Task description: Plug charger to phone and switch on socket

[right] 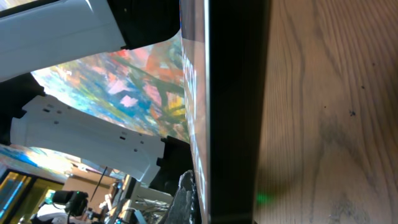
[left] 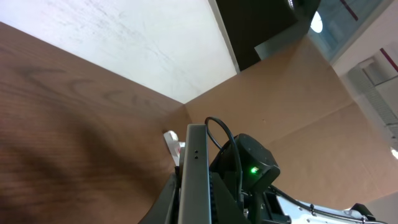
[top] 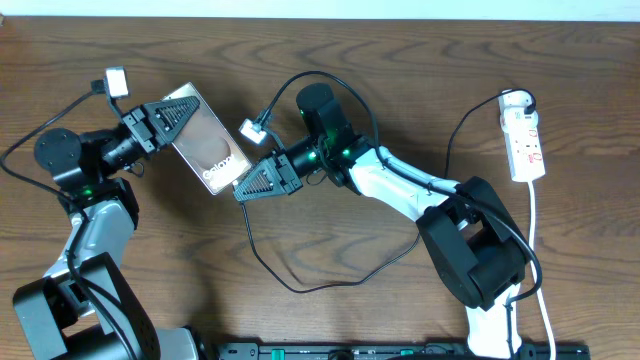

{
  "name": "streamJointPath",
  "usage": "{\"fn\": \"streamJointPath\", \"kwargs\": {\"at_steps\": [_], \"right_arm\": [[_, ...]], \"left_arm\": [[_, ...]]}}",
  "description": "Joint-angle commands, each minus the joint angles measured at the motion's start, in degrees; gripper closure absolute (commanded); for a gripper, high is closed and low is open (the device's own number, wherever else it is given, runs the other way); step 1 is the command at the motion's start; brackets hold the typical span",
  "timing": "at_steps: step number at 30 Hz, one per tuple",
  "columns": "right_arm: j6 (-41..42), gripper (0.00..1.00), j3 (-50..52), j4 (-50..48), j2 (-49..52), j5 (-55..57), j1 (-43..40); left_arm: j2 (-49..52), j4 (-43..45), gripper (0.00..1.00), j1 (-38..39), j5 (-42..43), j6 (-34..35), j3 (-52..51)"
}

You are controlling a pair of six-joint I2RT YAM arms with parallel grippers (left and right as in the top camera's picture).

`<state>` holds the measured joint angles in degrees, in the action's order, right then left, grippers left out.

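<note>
Phone (top: 205,140) — a pale greyish-beige slab with white lettering — sits slanted left of centre in the overhead view. Its upper end is clenched in the left gripper (top: 172,115); its lower end meets the right gripper (top: 245,188), whose grip I cannot tell. The left wrist view shows the phone (left: 196,180) edge-on, a thin grey strip. The right wrist view shows its dark edge beside a glossy, reflecting face — probably the screen.

Dark brown wood-grain tabletop (top: 200,260) with a pale border and a black rail.
A pale whitish strip (top: 300,8) runs along the tabletop's far edge, and a long black rail (top: 400,351) with small fittings lies along its near edge. In the left wrist view, a white panel (left: 124,37) and a plain tan surface (left: 298,106) stand beyond the wood.
</note>
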<state>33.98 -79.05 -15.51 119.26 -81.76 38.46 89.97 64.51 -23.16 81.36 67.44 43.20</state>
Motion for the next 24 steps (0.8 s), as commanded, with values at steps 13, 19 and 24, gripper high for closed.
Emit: {"fn": "streamJointPath", "kwargs": {"at_steps": [13,19,24], "right_arm": [[-7.3,0.99,-1.3,5.0,-0.3,-0.3,-1.9],[-7.5,0.99,-1.3,5.0,-0.3,0.0,-1.9],[-7.2,0.99,-1.3,5.0,-0.3,0.3,-1.9]], "left_arm": [[-0.9,0.2,0.92,-2.2,8.7,-1.0,0.5],[-0.9,0.2,0.93,-2.2,8.5,-0.7,0.5],[-0.9,-2.4,0.93,-2.2,5.6,-0.7,0.5]]}}
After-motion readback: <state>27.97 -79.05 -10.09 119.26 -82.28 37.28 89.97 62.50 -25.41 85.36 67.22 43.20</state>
